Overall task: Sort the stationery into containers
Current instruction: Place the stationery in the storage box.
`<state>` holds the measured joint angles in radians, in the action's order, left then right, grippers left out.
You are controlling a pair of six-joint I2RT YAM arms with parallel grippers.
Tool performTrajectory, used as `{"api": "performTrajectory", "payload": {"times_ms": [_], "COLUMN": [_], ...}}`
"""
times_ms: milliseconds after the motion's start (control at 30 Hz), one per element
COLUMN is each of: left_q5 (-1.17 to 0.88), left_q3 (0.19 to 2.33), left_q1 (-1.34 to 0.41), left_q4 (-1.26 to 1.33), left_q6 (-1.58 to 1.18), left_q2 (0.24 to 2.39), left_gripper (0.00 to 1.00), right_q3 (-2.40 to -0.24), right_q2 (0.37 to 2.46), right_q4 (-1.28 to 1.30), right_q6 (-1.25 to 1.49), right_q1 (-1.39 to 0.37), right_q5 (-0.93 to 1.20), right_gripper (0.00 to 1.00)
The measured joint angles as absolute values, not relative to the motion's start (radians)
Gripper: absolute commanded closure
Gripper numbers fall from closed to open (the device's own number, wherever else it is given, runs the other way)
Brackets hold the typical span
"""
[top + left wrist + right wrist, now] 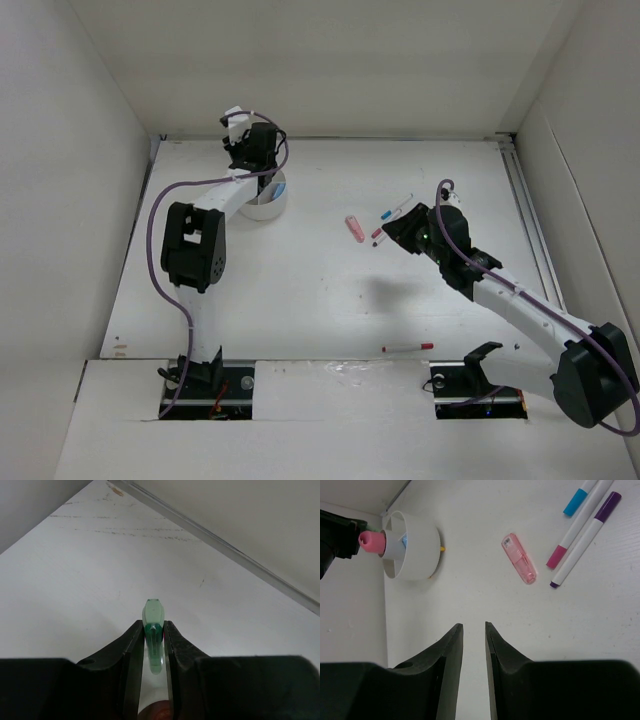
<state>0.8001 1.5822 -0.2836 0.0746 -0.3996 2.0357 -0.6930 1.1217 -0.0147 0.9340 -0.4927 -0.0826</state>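
My left gripper (153, 625) is shut on a small see-through green item (151, 615), whose green tip sticks out past the fingertips. In the right wrist view the pink end (371, 541) of another item shows right at the rim of the round white divided container (417, 545). From above, the left gripper (252, 150) sits over that container (265, 203) at the back left. My right gripper (474, 626) is open with nothing between its fingers, near the loose stationery: a pink flat item (519, 559), a blue-capped pen (580, 497), a pink-capped pen (575, 530) and a purple-capped pen (585, 540).
A red-capped pen (408, 347) lies alone near the front edge, by the right arm's base. White walls close in the table on the left, back and right. The right gripper (395, 232) hovers at mid-table right.
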Motion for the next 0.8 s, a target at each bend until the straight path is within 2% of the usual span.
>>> {"api": "performTrajectory", "payload": {"times_ms": [300, 533, 800], "left_q5": [0.849, 0.901, 0.878], "left_q3": [1.614, 1.605, 1.538], "left_q1": [-0.300, -0.313, -0.334], "left_q4": [0.077, 0.091, 0.087], "left_q6": [-0.389, -0.376, -0.384], "left_q2": [2.063, 2.064, 1.990], "left_gripper": [0.80, 0.70, 0.70], "right_q3": [-0.693, -0.693, -0.693], "right_q2": [1.122, 1.122, 1.122], "right_q4": [-0.015, -0.015, -0.015], "right_q6": [0.934, 0.934, 0.934], "right_q1": [-0.493, -0.493, -0.493], "right_q5": [-0.082, -0.081, -0.081], "right_gripper": [0.70, 0.70, 0.70]}}
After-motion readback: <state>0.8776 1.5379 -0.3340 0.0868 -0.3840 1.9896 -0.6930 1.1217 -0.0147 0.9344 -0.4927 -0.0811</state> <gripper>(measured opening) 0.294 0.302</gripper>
